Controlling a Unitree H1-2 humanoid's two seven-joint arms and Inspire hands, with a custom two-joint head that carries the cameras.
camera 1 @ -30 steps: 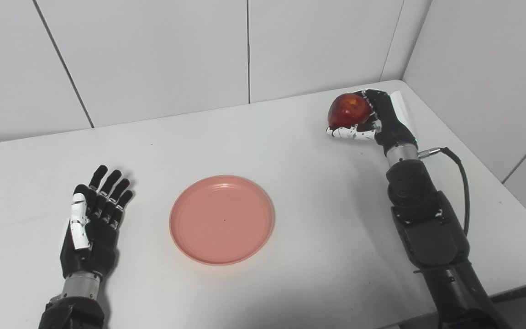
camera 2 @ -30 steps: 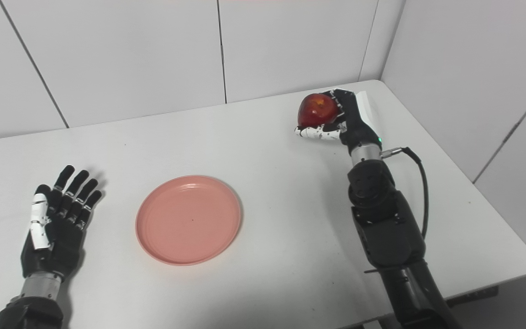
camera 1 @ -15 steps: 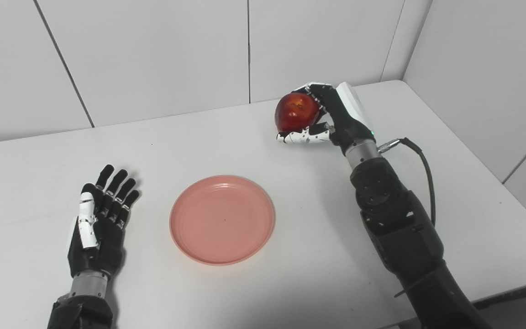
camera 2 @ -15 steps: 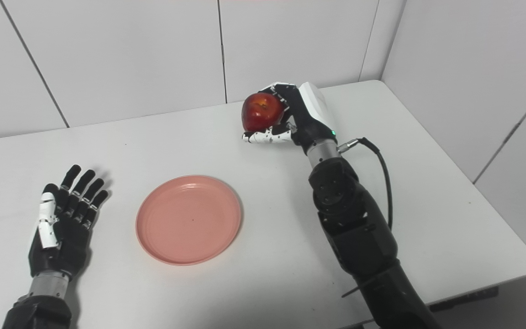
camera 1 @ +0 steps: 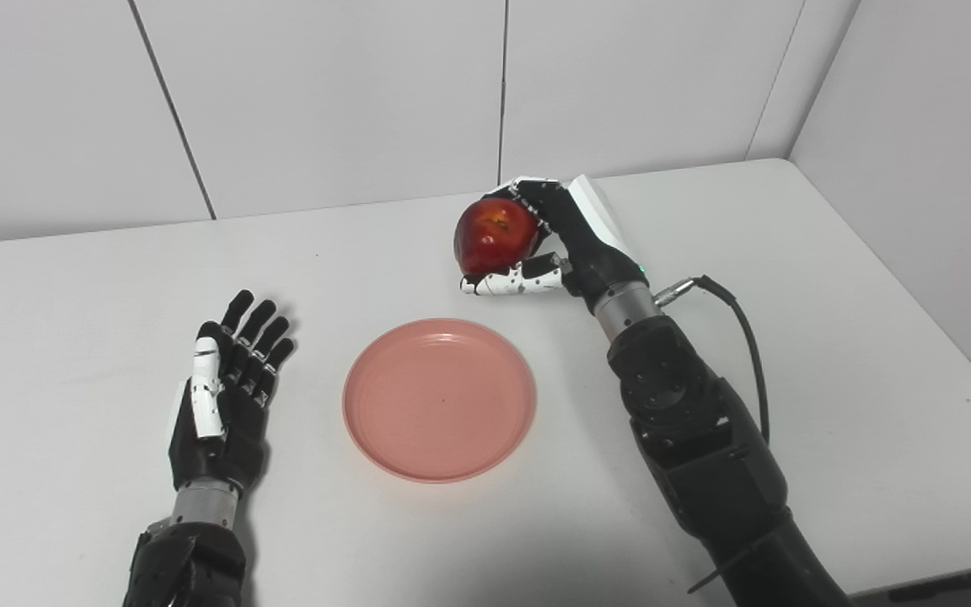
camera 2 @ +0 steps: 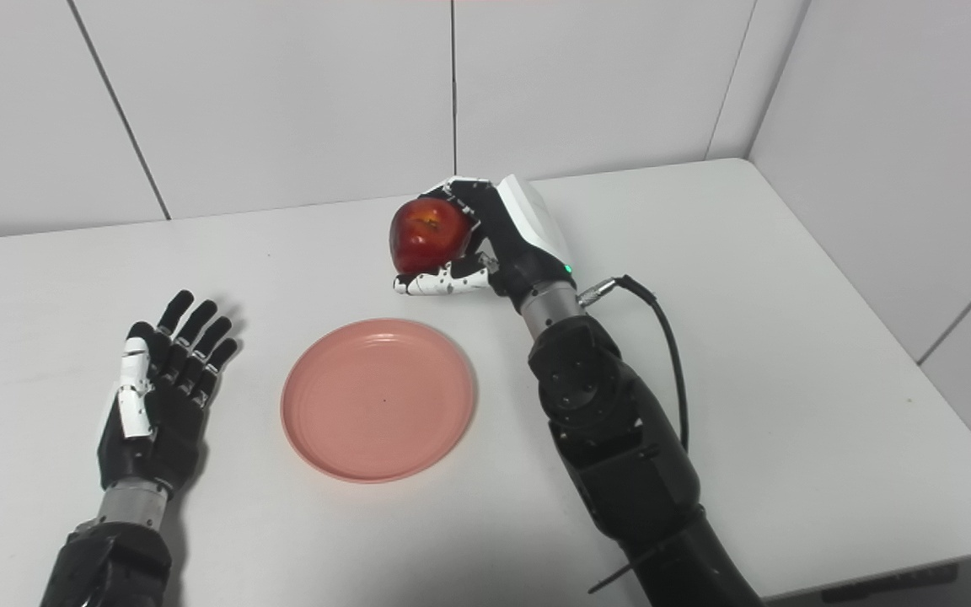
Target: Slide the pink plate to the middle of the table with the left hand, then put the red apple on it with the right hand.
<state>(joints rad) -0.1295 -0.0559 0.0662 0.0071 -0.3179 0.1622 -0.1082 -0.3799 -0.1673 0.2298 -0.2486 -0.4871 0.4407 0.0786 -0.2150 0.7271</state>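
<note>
A pink plate [camera 1: 439, 400] lies flat near the middle of the white table [camera 1: 831, 337], with nothing on it. My right hand [camera 1: 549, 240] is shut on a red apple [camera 1: 496, 235] and holds it above the table, just behind the plate's far right rim. My left hand [camera 1: 228, 392] rests open on the table to the left of the plate, fingers spread and pointing away from me, a short gap from the rim. In the right eye view the apple [camera 2: 428, 235] is equally lifted and the plate [camera 2: 378, 399] is bare.
White wall panels [camera 1: 325, 101] close off the table's far side and right side. A black cable [camera 1: 743, 337] loops from my right wrist over the table. The table's right edge [camera 2: 941, 472] runs well clear of my right arm.
My right hand has carried the apple leftward from the far right corner to just behind the plate. The camera has shifted, so the whole scene sits a little further right. My left hand stays open.
</note>
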